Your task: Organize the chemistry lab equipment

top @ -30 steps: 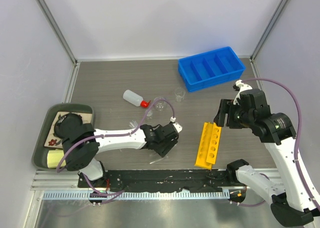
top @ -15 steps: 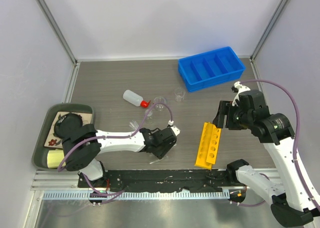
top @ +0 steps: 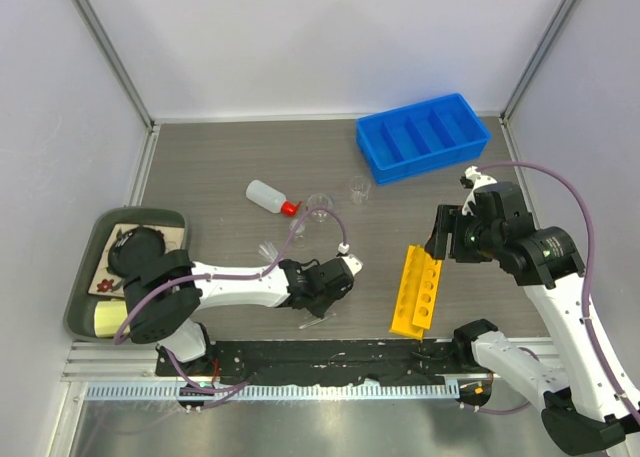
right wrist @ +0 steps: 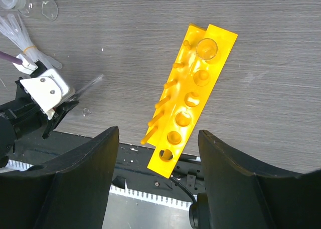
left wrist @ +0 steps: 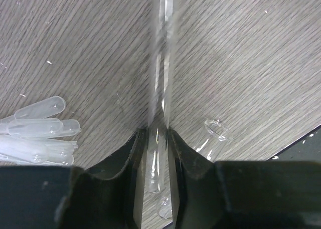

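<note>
My left gripper (left wrist: pixel 156 134) sits low near the table's front edge, shut on a thin clear glass tube (left wrist: pixel 161 63) that sticks out ahead of the fingers. A second tube (left wrist: pixel 213 136) lies on the table just to its right, and a bundle of clear pipettes (left wrist: pixel 35 129) lies to its left. My right gripper (right wrist: pixel 158 134) hangs open above the yellow holed rack (right wrist: pixel 193 93), with nothing between its fingers. A clear tube (right wrist: pixel 206 48) stands in the rack's far end hole. From above, the left gripper (top: pixel 330 289) is left of the rack (top: pixel 418 289).
The blue compartmented bin (top: pixel 422 137) is at the back right. A white squeeze bottle (top: pixel 268 197) with a red nozzle lies mid-table, beside small glass beakers (top: pixel 320 207). A dark green tray (top: pixel 80 277) sits at the left edge. The black front rail (top: pixel 300 357) runs close below the left gripper.
My left gripper's jaws have closed onto the glass tube, and the hand has edged slightly toward the front edge. The right gripper has barely moved, still open.
</note>
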You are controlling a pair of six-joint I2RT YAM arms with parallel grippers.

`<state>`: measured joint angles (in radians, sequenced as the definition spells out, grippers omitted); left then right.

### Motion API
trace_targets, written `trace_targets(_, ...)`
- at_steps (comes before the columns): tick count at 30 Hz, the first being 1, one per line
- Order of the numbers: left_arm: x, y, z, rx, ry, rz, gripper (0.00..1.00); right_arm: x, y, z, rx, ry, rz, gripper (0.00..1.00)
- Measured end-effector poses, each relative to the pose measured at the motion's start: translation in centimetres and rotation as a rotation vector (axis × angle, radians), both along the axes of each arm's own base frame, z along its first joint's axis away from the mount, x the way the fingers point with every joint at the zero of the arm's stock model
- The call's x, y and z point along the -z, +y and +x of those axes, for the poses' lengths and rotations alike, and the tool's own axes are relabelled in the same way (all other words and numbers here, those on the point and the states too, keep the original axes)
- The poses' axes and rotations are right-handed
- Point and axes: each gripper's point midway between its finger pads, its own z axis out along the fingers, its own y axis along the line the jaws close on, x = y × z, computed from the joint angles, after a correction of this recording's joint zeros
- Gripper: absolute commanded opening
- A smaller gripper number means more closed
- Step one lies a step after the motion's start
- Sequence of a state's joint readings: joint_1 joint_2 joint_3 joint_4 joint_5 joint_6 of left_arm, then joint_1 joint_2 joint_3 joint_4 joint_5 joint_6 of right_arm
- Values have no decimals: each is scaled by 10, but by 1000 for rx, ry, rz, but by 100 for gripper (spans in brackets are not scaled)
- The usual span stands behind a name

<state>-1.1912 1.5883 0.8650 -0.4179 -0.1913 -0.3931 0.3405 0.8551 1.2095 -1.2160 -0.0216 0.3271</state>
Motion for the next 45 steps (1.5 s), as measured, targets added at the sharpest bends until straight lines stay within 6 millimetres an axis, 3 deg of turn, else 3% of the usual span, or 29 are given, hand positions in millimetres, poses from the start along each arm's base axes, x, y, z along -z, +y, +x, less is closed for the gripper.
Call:
trace_targets(11,-12,-4,11,12,-52,15,22,1,0,0,0,2,-1,69)
trace_targets(16,-42,-22,27,28,-114,-10,21,4,0,0,1,7,-3,69)
trace_targets(22,-93,-57,37,74,-134,-132,22,2,2,2,-1,-6,6,68)
trace_targets(33,-202,-69,5,224,22,-596,22,-9,28,-10,-100,2,142,68)
trace_targets(37,-213,-68,-17,309,111,-699,19,-17,46,-19,-174,15,239,68)
trace_targets(45,-204,-69,-53,433,273,-774,19,-52,85,-36,-318,11,483,66)
